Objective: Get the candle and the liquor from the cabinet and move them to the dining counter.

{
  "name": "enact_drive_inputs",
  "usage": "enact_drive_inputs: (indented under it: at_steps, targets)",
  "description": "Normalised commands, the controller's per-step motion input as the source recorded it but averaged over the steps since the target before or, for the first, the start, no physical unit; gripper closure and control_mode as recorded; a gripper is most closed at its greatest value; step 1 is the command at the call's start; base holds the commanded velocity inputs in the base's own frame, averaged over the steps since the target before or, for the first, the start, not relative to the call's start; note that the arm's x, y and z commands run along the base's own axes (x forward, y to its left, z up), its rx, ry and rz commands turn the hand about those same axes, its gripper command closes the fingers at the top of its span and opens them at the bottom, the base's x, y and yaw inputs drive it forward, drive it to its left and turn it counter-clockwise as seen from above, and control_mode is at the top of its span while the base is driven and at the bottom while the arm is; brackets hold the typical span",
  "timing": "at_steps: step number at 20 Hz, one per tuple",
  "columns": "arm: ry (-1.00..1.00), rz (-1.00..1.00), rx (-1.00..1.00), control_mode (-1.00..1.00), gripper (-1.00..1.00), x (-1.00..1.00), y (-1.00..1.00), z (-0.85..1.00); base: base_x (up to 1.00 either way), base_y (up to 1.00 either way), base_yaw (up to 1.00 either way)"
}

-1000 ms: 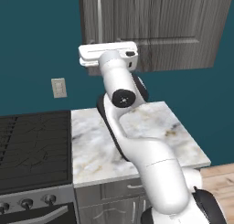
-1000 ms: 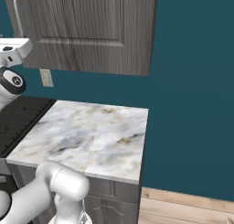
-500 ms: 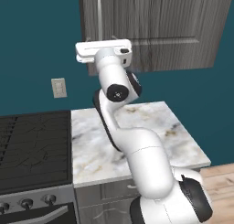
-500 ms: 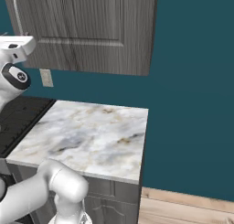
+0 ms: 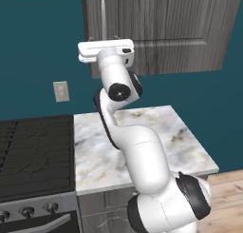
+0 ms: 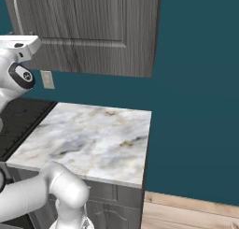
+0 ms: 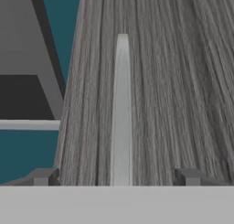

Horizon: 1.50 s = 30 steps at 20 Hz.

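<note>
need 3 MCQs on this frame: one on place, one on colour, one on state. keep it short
1. Where is the handle relative to the fingers?
A. Centred between them
B. Outside both
C. Behind the camera

2. What colour is the wall?
A. White
B. Teal
C. Red

3. What state is the cabinet door in?
A. Wide open
B. Removed
C. Closed

Answers:
1. A: in the hand view the silver bar runs up the middle, one fingertip on each side.
2. B: teal shows around the cabinet in both base views.
3. C: the door sits flush, nothing of the inside shows.
</note>
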Motion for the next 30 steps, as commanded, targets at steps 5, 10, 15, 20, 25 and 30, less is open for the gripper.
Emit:
enact_drive_inputs:
  at_steps: [5, 10, 15, 20, 25, 30]
  targets:
    - [0.0, 0.0, 0.0, -1.0, -1.0, 0.23, 0.0, 0.0, 0.0, 0.0, 0.0]
    - [0.0, 0.0, 0.0, -1.0, 1.0, 0.19, 0.0, 0.0, 0.0, 0.0, 0.0]
    - [0.0, 0.0, 0.0, -1.0, 1.0, 0.05, 0.0, 0.0, 0.0, 0.0, 0.0]
    - [0.0, 0.0, 0.0, -1.0, 1.0, 0.0, 0.0, 0.0, 0.0, 0.0, 0.0]
    - [0.0, 0.0, 0.0, -1.0, 1.0, 0.0, 0.0, 0.0, 0.0, 0.0, 0.0]
    - [0.0, 0.0, 0.0, -1.0, 1.0, 0.0, 0.0, 0.0, 0.0, 0.0, 0.0]
